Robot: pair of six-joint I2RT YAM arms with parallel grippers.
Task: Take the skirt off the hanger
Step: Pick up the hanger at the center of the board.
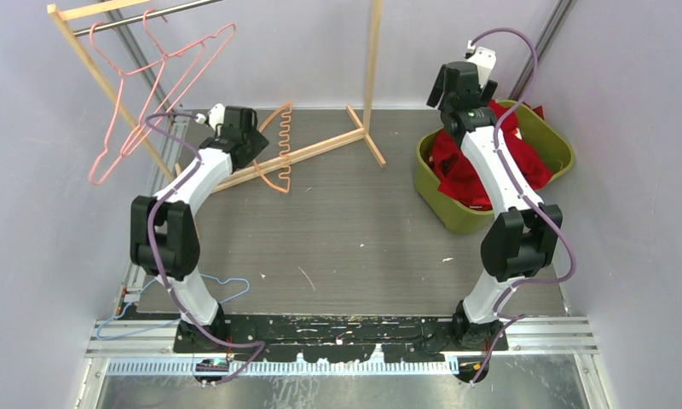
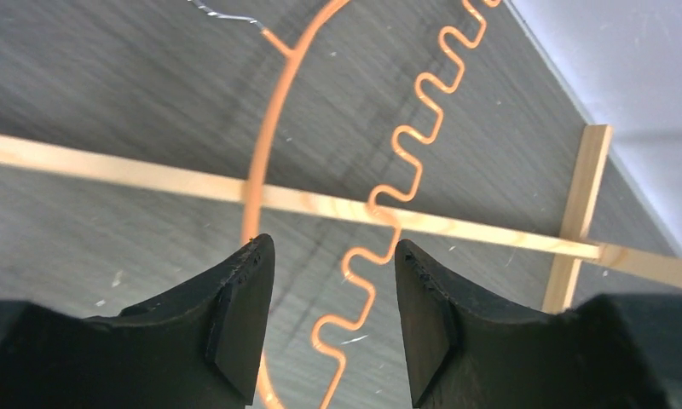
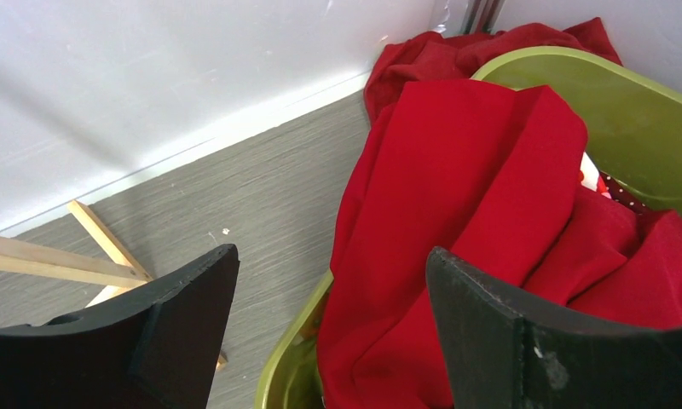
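A red skirt lies bunched in a green basket at the right; it also shows in the right wrist view, spilling over the basket rim. No hanger shows on it. My right gripper is open and empty above the basket's far left edge. An orange wire hanger with a wavy bar lies bare on the table across the rack's base bar. My left gripper is open just above it, with the wavy bar between the fingers, not touching.
A wooden clothes rack stands at the back with its base bar on the table. Pink wire hangers hang on its rail at the upper left. A blue wire hanger lies near the left arm's base.
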